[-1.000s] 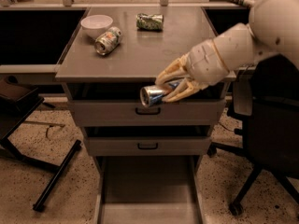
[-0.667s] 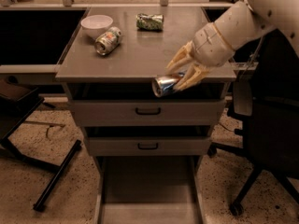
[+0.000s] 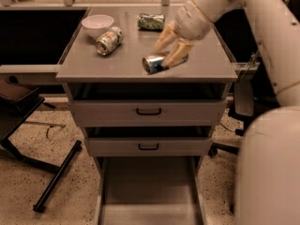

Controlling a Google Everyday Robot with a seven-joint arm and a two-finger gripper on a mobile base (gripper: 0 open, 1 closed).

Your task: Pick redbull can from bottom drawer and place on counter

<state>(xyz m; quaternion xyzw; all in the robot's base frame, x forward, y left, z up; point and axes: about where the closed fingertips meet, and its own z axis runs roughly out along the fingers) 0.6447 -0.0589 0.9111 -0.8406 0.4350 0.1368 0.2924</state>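
Observation:
The redbull can [image 3: 153, 63] is blue and silver, lying on its side with its silver end toward me, over the front middle of the counter [image 3: 112, 64]. My gripper [image 3: 169, 50] is shut on the redbull can, reaching down from the upper right over the counter. I cannot tell if the can touches the surface. The bottom drawer [image 3: 148, 191] stands pulled open below, its flat grey floor bare.
A white bowl [image 3: 97, 24] sits at the counter's back left. A red-white-green can [image 3: 109, 40] lies beside it. A green patterned can [image 3: 151, 21] lies at the back middle. Two shallower drawers with black handles [image 3: 148, 111] are slightly ajar. A black stand [image 3: 28, 125] is at left.
My gripper has lifted the redbull can from in front of the top drawer up and over the counter's front edge.

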